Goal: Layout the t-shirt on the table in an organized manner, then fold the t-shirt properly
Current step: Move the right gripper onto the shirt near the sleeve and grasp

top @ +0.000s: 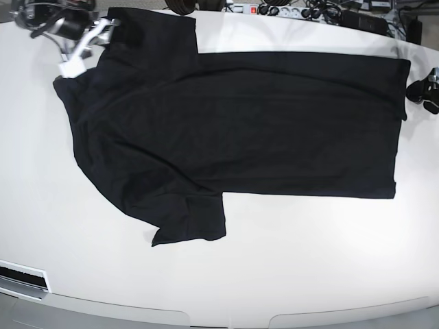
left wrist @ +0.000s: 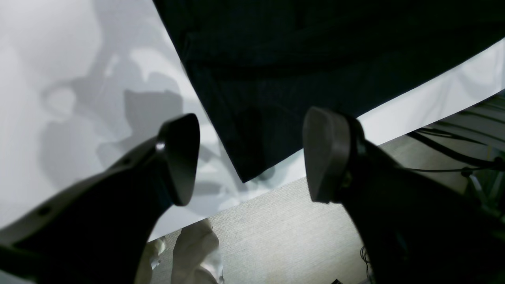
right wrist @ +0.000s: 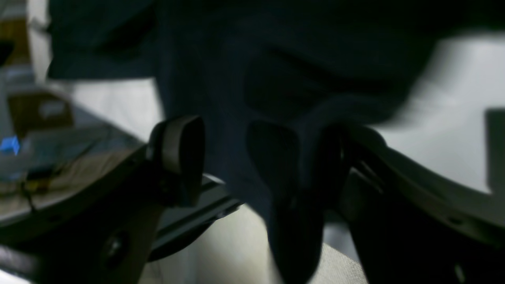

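Observation:
The black t-shirt lies spread across the white table, with the hem to the right, the collar end to the left, and one sleeve pointing toward the near edge. My left gripper hovers open just off the hem's far right corner. In the left wrist view that t-shirt corner lies on the table beyond the gap of the left gripper, untouched. My right gripper is at the far left shoulder. Close up, the blurred right gripper stands wide with a fold of t-shirt hanging between its fingers.
A power strip and cables line the table's far edge. Grey carpet floor shows past the table edge under the left gripper, with black cables to the right. A dark slot sits at the near left edge.

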{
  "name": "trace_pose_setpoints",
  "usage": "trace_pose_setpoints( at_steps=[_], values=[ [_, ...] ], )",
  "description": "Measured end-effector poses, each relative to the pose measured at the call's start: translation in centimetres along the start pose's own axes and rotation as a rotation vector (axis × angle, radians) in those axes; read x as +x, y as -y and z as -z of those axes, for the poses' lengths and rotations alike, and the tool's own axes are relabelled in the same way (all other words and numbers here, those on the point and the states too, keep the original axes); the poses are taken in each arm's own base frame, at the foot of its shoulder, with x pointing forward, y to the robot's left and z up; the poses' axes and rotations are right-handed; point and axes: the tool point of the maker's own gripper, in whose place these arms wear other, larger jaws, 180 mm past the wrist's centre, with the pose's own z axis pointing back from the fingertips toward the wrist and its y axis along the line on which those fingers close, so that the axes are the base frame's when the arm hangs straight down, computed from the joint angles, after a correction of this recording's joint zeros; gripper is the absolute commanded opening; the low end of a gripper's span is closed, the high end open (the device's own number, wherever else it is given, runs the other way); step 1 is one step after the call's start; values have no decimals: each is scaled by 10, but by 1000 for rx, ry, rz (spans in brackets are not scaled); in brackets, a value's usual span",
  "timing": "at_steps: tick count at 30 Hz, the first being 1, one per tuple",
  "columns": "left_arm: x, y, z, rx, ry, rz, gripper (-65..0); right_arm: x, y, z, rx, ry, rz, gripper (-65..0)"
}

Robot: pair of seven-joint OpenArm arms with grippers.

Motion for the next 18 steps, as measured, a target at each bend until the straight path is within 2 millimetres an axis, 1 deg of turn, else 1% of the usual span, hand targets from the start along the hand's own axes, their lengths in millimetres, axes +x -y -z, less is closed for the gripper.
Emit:
trace_pose_setpoints(
  at_steps=[1, 2, 4, 5, 6, 8, 10, 12, 15, 18],
  values=[
    [0, 0, 0, 0, 1, -1, -230, -2, -6, 5, 17, -15, -13, -324],
    [0, 0, 0, 0, 0, -1, -230, -5, -9, 10, 22, -38, -22, -413],
    [0, 0, 0, -1, 1, -1, -230, -6, -12, 13, 27, -70, -39, -616],
    [0, 0, 0, 0, 0, -1, -230, -7, -14, 13, 28, -94, -51, -650],
    [0, 0, 0, -1, 0, -1, -230, -4, -18, 11, 42, -105, -66, -650],
    [0, 0, 0, -1, 1, -1, -230, 9, -38, 3, 110, -82, -101, -650],
    [0, 0, 0, -1, 0, -1, -230, 27, -60, -5, 170, -30, -156, -650],
    [0, 0, 0, -1, 0, -1, -230, 46, -77, -13, 190, 32, -225, -650],
    [0, 0, 0, -1, 0, -1, -230, 77, -90, -21, 183, 118, -309, -650],
    [1, 0, 0, -1, 3, -1, -230, 111, -93, -19, 149, 189, -374, -650]
  ],
)
